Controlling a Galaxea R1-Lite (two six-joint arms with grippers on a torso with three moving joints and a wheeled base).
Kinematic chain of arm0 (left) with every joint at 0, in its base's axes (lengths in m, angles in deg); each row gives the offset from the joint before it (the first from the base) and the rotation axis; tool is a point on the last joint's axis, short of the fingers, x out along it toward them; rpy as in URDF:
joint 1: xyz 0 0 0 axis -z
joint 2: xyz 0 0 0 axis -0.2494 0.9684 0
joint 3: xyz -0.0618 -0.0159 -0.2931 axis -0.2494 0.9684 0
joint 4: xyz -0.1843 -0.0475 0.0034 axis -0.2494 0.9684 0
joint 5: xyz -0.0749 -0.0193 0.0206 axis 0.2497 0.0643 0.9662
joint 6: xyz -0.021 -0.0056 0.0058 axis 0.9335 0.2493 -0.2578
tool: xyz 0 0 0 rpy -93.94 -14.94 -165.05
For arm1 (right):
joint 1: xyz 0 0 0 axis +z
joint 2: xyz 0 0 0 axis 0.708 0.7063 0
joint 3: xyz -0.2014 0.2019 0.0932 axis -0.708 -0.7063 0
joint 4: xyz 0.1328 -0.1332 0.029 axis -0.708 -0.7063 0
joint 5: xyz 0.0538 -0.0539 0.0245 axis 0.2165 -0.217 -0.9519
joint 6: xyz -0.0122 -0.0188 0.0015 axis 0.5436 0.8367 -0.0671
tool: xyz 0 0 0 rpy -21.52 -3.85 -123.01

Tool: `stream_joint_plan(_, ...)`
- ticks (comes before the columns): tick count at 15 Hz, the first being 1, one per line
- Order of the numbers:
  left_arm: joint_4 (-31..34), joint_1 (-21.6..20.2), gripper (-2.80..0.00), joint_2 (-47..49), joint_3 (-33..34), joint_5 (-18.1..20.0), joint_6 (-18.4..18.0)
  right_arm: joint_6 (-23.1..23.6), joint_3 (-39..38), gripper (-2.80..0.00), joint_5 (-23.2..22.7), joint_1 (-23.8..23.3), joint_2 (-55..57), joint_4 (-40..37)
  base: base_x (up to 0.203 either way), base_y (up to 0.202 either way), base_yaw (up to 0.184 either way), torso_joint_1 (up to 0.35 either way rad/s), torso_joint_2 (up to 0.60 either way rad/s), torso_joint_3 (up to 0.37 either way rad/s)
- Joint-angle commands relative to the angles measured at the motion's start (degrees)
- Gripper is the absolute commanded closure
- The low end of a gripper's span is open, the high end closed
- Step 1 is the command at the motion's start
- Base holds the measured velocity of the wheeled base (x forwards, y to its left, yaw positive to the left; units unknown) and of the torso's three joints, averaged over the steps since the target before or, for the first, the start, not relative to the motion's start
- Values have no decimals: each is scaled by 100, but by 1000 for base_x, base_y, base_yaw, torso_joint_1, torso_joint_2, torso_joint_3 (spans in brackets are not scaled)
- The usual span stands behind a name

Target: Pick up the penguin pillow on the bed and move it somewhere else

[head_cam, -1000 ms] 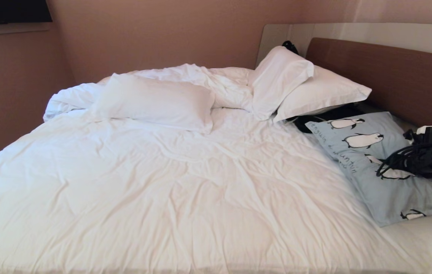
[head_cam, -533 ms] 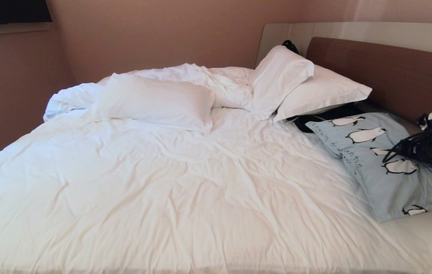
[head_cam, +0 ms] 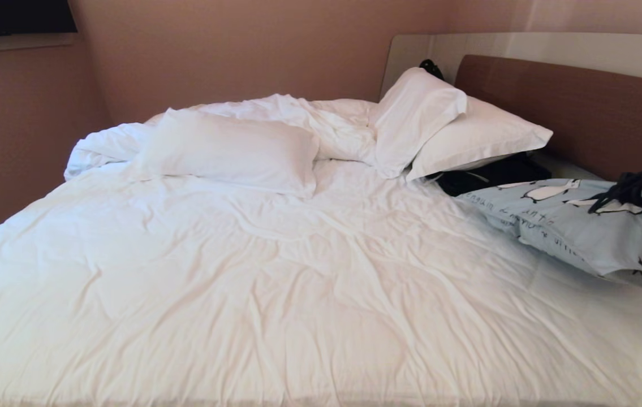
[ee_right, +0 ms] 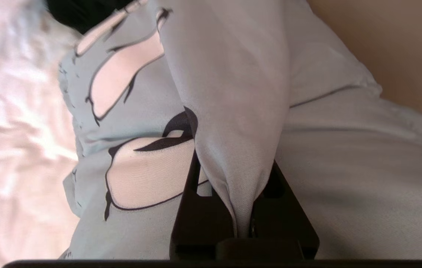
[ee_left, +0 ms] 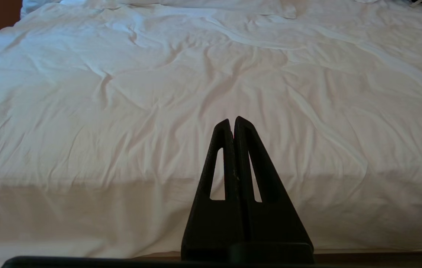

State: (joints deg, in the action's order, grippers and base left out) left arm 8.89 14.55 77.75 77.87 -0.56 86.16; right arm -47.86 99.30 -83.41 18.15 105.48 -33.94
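From the head, we are seeing the light blue penguin-printed pillow (head_cam: 581,226) hanging at the right side of the white rumpled bed (head_cam: 275,271), a black bag (head_cam: 485,175) and plain white pillows (head_cam: 451,130) just behind. Our left gripper (ee_left: 233,124) is sitting closed, empty. Our right gripper (ee_right: 238,223) is pinching a fold of pillow fabric.

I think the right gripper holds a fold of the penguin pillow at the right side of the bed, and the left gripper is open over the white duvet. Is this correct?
One detail is wrong: the left gripper is shut, as the left wrist view shows. The rest stands: the right gripper pinches a fold of the penguin pillow at the right side of the bed.
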Motion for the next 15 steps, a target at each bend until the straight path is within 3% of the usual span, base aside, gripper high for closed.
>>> stream_joint_plan(1,-4,-2,0,-2,0,-1,2,-44,-187,0,-61,-2,-531,29,0,0,0,0,0,0)
stream_joint_plan(8,1,-2,0,-2,0,-1,2,-68,-789,0,-68,-34,-1533,30,0,0,0,0,0,0)
stream_joint_plan(15,5,-2,0,-2,0,-1,2,-21,-2589,0,-56,-190,-3686,39,0,0,0,0,0,0)
